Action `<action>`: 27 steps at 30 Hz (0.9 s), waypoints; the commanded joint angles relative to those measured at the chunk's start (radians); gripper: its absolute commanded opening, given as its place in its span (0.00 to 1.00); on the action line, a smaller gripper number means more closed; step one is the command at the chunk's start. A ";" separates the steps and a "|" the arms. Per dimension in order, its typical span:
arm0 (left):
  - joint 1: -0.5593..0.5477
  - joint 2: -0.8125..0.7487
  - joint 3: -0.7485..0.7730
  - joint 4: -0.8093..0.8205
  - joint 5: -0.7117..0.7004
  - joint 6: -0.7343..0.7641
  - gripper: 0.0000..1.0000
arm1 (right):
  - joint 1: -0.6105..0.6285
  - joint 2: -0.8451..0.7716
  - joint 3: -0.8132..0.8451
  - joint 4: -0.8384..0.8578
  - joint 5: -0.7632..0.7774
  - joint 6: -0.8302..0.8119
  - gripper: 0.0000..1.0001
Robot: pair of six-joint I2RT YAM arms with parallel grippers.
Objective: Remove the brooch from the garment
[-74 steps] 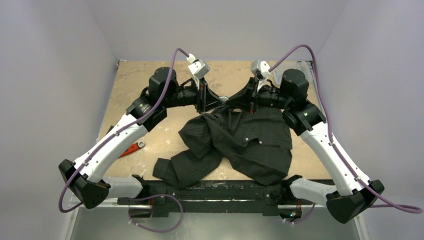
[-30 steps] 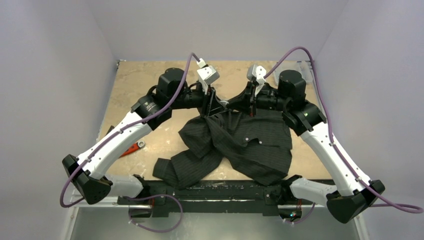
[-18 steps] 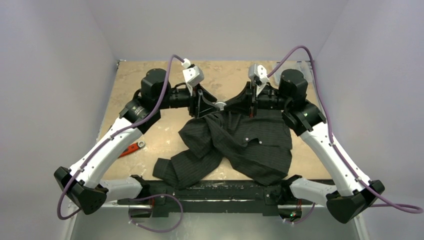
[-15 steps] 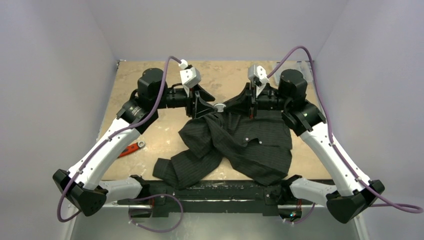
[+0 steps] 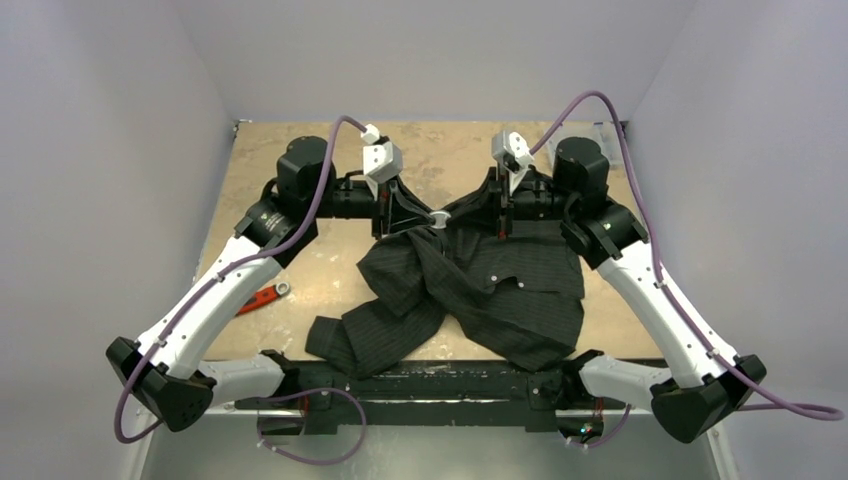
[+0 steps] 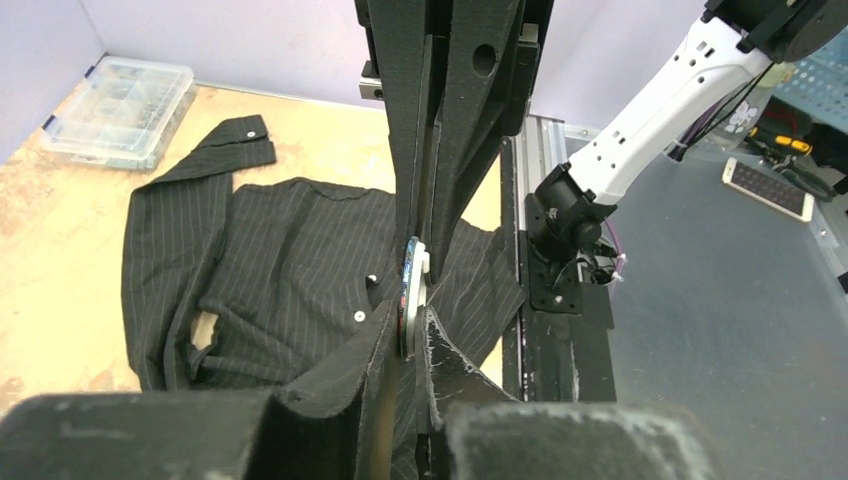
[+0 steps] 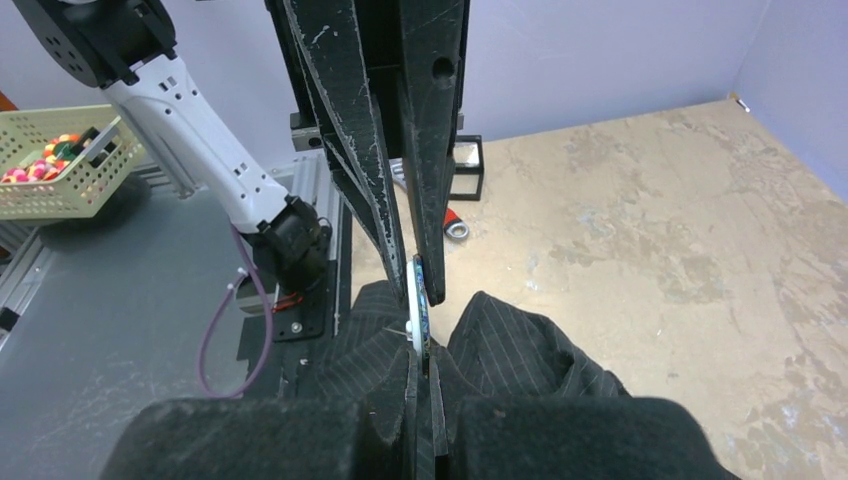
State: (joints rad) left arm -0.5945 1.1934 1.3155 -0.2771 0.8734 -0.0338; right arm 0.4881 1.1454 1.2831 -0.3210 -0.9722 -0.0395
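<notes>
1. You're looking at a scuffed tan table (image 5: 300, 170) boxed in by pale lavender walls (image 5: 120, 150). In the top view the arm bases sit along the bottom edge.
2. The garment (image 5: 500, 290) lies crumpled in the centre of the frame. One sleeve trails toward the lower left, and the upper edge lies beneath your grippers at upper centre.
3. The brooch (image 5: 438, 221) is held clear of the garment, raised off the table, right between your two grippers, which meet nose to nose there.
4. Your left gripper (image 5: 428, 217) comes in from the left of the frame. Its wrist view shows the fingers (image 6: 350, 390) closed to a narrow slit with the brooch edge-on between the tips, so it is clamped on the disc.
5. Your right gripper (image 5: 453, 213) comes in from the right. Its fingers (image 7: 480, 430) are likewise pinched to a slit, gripping the brooch itself, with the garment lying on the table below.
6. A red-handled tool (image 5: 262, 297) lies on the table at mid-left, well apart from the garment. A clear compartment box (image 6: 120, 110) sits in the upper left of the left wrist view.
</notes>
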 commanded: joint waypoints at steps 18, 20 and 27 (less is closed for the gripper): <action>0.088 0.044 -0.055 0.604 0.183 -0.551 0.00 | -0.058 -0.050 -0.015 0.271 0.004 0.318 0.70; 0.088 0.043 -0.055 0.606 0.187 -0.561 0.00 | -0.057 -0.048 -0.004 0.285 0.005 0.330 0.69; 0.085 0.043 -0.064 0.612 0.167 -0.559 0.00 | -0.056 -0.032 0.026 0.316 -0.003 0.361 0.61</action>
State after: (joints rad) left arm -0.5060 1.2381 1.2613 0.2775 1.0367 -0.5831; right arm 0.4313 1.1206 1.2678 -0.0689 -0.9611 0.2760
